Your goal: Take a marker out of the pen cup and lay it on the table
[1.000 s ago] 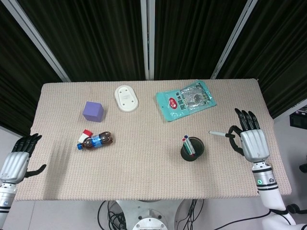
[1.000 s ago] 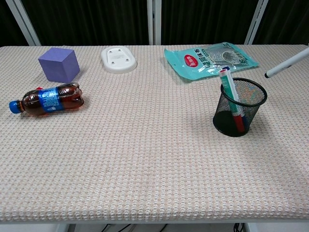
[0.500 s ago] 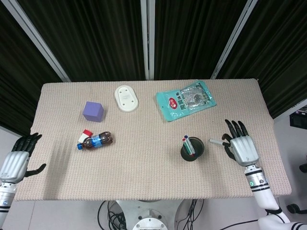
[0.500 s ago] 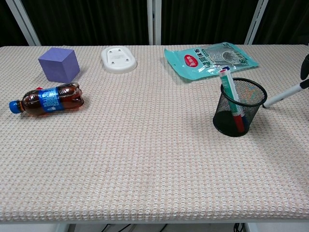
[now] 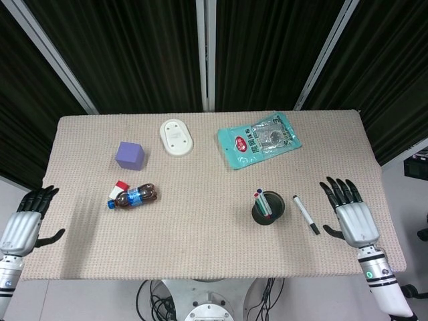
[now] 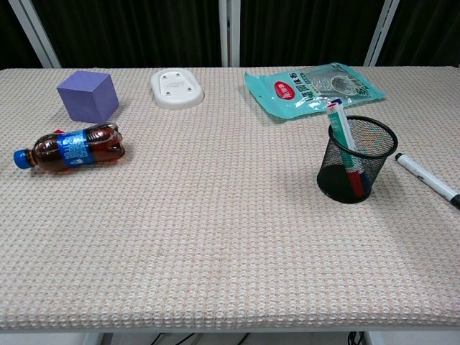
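Note:
A black mesh pen cup (image 5: 269,208) (image 6: 356,159) stands on the right half of the table with markers still in it. A white marker with a black cap (image 5: 306,214) (image 6: 427,179) lies flat on the cloth just right of the cup. My right hand (image 5: 351,215) hovers open to the right of that marker, fingers spread, apart from it. My left hand (image 5: 25,223) hovers open off the table's left edge. Neither hand shows in the chest view.
A teal snack bag (image 5: 259,140) lies behind the cup. A white oval dish (image 5: 176,137), a purple cube (image 5: 130,155) and a cola bottle (image 5: 134,196) on its side occupy the left half. The table's right edge runs just past my right hand.
My right hand lowered the marker to the table, let go of it and drew back to the right. The marker now lies flat beside the cup. The left hand stayed still.

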Motion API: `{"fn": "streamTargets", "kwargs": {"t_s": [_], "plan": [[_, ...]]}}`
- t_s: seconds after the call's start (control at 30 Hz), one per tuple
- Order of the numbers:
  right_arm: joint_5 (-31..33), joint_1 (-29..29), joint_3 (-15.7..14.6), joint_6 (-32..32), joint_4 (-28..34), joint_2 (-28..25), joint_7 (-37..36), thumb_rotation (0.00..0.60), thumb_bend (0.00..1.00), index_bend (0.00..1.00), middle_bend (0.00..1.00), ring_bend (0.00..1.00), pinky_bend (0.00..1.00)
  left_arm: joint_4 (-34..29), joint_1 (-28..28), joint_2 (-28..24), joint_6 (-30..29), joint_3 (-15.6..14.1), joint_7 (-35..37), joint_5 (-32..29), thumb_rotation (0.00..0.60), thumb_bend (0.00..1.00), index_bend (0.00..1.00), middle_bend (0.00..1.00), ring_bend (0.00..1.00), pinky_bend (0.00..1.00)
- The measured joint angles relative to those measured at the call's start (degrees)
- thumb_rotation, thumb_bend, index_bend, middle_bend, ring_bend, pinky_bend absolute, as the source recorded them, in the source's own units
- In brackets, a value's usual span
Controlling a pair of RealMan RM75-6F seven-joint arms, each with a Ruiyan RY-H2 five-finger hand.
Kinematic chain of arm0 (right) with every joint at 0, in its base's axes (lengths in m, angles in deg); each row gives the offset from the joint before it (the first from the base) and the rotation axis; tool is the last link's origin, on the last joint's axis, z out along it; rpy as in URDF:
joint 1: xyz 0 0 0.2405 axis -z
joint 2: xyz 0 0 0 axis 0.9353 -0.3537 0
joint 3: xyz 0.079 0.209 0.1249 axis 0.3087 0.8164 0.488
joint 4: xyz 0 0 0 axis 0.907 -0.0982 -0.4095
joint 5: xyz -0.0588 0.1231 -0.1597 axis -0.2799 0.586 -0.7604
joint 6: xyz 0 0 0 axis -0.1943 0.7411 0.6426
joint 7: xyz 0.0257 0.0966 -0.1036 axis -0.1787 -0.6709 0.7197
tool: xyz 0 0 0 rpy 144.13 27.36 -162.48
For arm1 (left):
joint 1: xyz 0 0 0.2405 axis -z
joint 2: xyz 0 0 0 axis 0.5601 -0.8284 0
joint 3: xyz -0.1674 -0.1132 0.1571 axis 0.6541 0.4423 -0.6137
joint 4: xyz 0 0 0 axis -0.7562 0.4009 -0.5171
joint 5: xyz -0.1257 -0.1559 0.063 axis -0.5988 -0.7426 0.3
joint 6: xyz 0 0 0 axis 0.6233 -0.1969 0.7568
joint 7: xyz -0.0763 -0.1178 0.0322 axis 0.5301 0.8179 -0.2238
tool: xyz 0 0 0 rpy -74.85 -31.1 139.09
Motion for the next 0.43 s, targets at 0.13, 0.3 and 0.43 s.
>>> {"fn": "streamTargets", "kwargs": {"t_s": [0.13, 0.3, 0.43], "plan": [[0.65, 3.95, 0.18, 5.39, -0.84, -1.68, 0.28, 0.600, 0.06, 0.00, 0.00, 0.00, 0.00, 0.02, 0.09, 0.11, -0.55, 0.44, -0.53, 0.06, 0.600, 0.23, 0.05, 0.01, 0.00, 0.05], [4.23, 6.62, 0.97, 7.09, -3.82, -2.26, 0.45, 0.600, 0.06, 0.00, 0.00, 0.00, 0.00, -0.12, -0.01, 0.29, -1.14, 1.15, -1.85, -0.74, 0.600, 0.23, 0.05, 0.01, 0.00, 0.05], [6.14, 8.12, 1.87, 7.67, -7.02, -1.50, -0.79, 0.600, 0.06, 0.00, 0.00, 0.00, 0.00, -0.31, -0.05, 0.15, -1.30, 1.46, -2.39, -1.11, 0.600, 0.23, 0.05, 0.01, 0.00, 0.05]]}}
